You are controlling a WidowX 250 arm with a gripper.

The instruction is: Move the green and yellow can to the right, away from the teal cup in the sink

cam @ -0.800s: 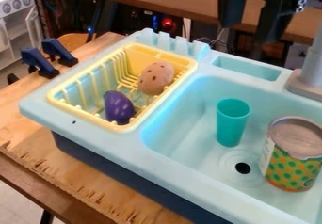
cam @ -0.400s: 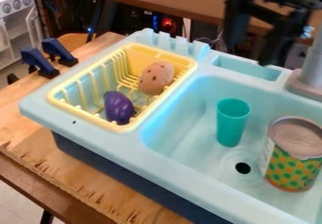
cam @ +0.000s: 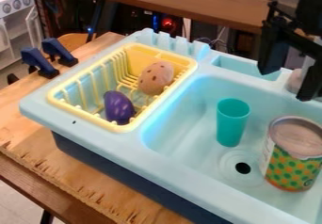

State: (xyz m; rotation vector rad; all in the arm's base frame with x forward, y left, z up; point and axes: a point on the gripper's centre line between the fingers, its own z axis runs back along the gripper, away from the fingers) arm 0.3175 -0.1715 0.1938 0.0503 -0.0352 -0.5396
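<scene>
The black gripper (cam: 288,86) hangs open over the back right of the sink, in front of the faucet, its two fingers apart with nothing between them. Below it and to the left, a teal cup (cam: 232,122) stands upright in the light blue sink basin (cam: 182,119). A can (cam: 292,155) with a green and orange pattern is upright at the basin's right, below the gripper. In the yellow dish rack (cam: 118,127) at the left lie a purple eggplant-like toy (cam: 118,108) and a brown speckled oval toy (cam: 155,78).
A grey faucet base (cam: 294,80) rises at the sink's back right, partly behind the gripper. Two dark blue clamps (cam: 39,63) grip the wooden table's (cam: 94,183) left edge. A brown bench (cam: 182,2) stands behind.
The gripper has moved to the right and lower, from above the sink's back edge to in front of the faucet. The cup, can, rack and toys have stayed put.
</scene>
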